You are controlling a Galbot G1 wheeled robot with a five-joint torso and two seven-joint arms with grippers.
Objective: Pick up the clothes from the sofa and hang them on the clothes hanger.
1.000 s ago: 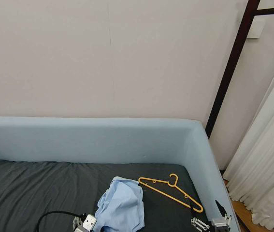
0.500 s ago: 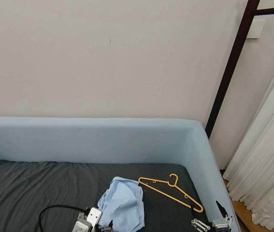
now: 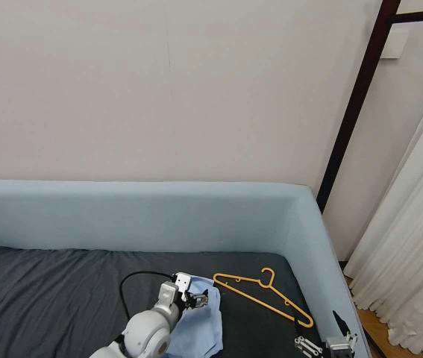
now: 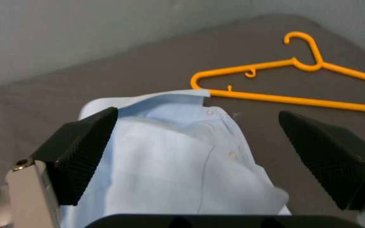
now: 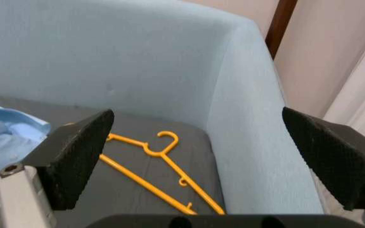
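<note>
- The shirt (image 3: pixel 202 328), pale blue, lies crumpled on the dark seat (image 3: pixel 39 291) of the sofa (image 3: pixel 159 216), near its right end.
- The left wrist view shows the shirt's (image 4: pixel 176 166) collar and two small buttons facing up.
- The hanger (image 3: pixel 265 286), orange, lies flat on the seat just right of the shirt, with its left end touching the shirt's collar. Its hook points toward the backrest.
- The left tool (image 3: pixel 196 298) hangs over the collar end of the shirt, its arm reaching in from below.
- In its own view the left tool (image 4: pixel 195 116) is spread wide, one finger (image 4: pixel 74 156) on each side of the collar. I cannot tell whether it touches the cloth.
- The right tool (image 3: pixel 323 339) sits low by the sofa's right arm, near the hanger's long end.
- Its own view shows the right tool (image 5: pixel 196 114) spread wide and gripping nothing, with the hanger (image 5: pixel 152 151) on the seat beyond it and a corner of the shirt (image 5: pixel 5 128) at the edge.
- A dark rack pole (image 3: pixel 356 97) stands against the wall behind the sofa's right end, with a white curtain (image 3: pixel 412 261) beside it.
</note>
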